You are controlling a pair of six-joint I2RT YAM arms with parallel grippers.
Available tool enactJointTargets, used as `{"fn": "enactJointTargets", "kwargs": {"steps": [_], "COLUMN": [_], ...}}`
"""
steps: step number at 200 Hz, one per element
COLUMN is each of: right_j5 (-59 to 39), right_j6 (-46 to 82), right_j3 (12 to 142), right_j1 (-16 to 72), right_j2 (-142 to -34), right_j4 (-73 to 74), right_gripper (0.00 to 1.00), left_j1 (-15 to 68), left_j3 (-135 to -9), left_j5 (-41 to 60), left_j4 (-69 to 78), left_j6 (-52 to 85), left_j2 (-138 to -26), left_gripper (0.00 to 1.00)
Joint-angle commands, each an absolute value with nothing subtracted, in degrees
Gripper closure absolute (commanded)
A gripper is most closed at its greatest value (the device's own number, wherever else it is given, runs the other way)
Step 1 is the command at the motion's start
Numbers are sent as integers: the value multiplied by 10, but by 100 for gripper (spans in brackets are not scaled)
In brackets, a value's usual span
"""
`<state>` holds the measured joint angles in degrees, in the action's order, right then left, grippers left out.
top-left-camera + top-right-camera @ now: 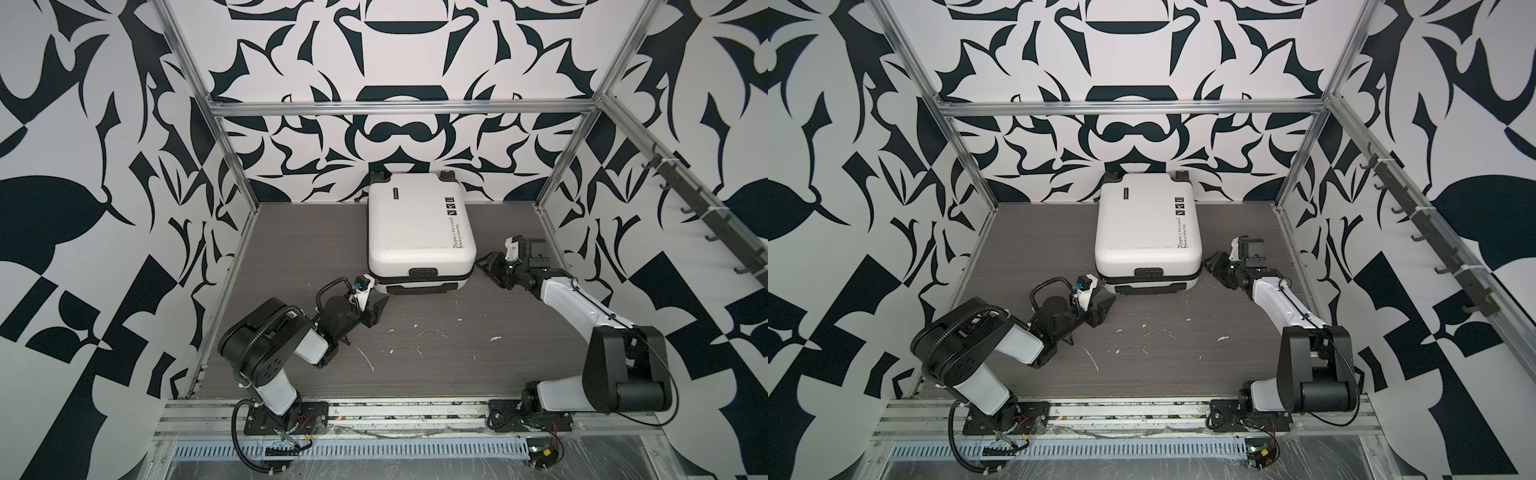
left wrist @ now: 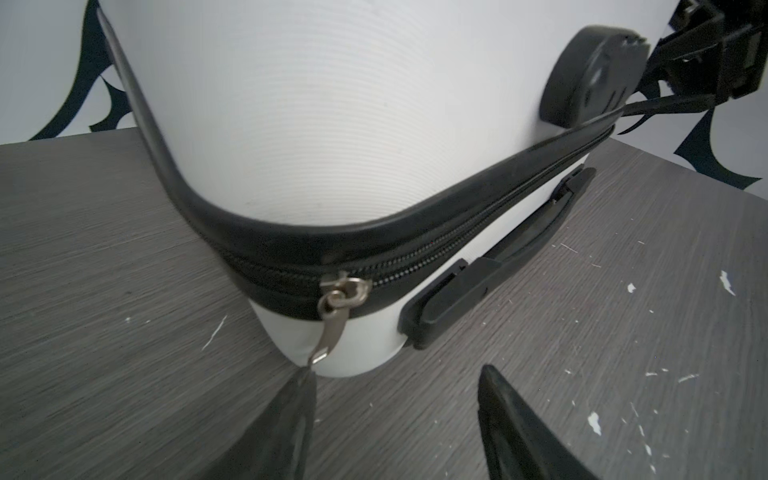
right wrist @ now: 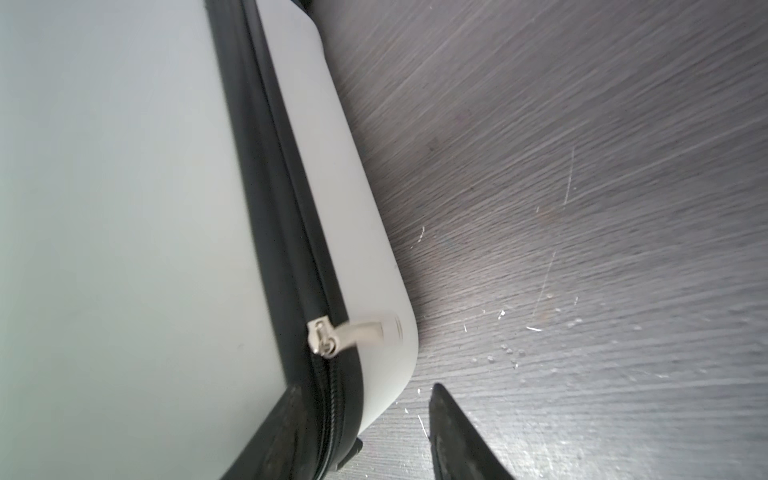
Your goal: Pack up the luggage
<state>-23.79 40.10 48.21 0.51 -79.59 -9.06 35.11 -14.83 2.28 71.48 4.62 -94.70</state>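
- The grey wood-grain surface [image 1: 415,353] carries the luggage, and white flecks mark its near half.
- The luggage [image 1: 419,224] lies flat with its lid down at the back middle of the surface. Its long axis runs away from the robot, with the wheels [image 1: 446,174] toward the back wall and the carry handle [image 1: 424,287] on the near end face. No loose item shows, so the step in hand is probably working the zip.
- The left hand [image 1: 379,309] sits low at the luggage's near left corner. Its fingers are spread well apart and grip nothing.
- The right hand [image 1: 488,266] sits at the near right corner, about half spread, with nothing clamped. One finger lies over the zip band. The other lies beside the lower shell, with bare surface showing between them.
- The left zip pull [image 2: 332,316] hangs from its slider on the rounded corner, straight ahead of the left hand. Its free end just meets one fingertip [image 2: 305,382], so it is off to that side rather than centred in the gap. From the slider toward the carry handle the teeth are parted.
- The right zip pull [image 3: 361,330] sticks out across the lower shell, ahead of the right hand's fingers and clear of both.
- The left hand is the nearer to its pull. It would need a small sideways shift to centre the tab before pinching, then a pull that follows the zip round the corner.
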Motion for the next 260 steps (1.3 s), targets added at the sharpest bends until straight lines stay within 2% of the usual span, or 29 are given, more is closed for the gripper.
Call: {"fn": "enactJointTargets", "kwargs": {"steps": [1,45,92,139,260], "right_j5": [-241,-243,-244,-245,-246], "right_j6": [386,387,388,389,394], "right_j3": [477,467,461,460,458], "right_j1": [8,9,8,8,8], "right_j2": [-775,-766,-759,-759,-758], "right_j4": [-96,-96,-96,-95,-94], "right_gripper": [49,49,49,49,50], "left_j1": [344,333,321,316,313], "left_j3": [-143,-168,-191,-209,-216], "left_j5": [0,15,38,44,91], "left_j4": [696,647,639,639,663], "left_j6": [34,13,5,6,19], "left_j2": [-917,-899,-910,-928,-942], "left_gripper": [37,47,50,58,91]}}
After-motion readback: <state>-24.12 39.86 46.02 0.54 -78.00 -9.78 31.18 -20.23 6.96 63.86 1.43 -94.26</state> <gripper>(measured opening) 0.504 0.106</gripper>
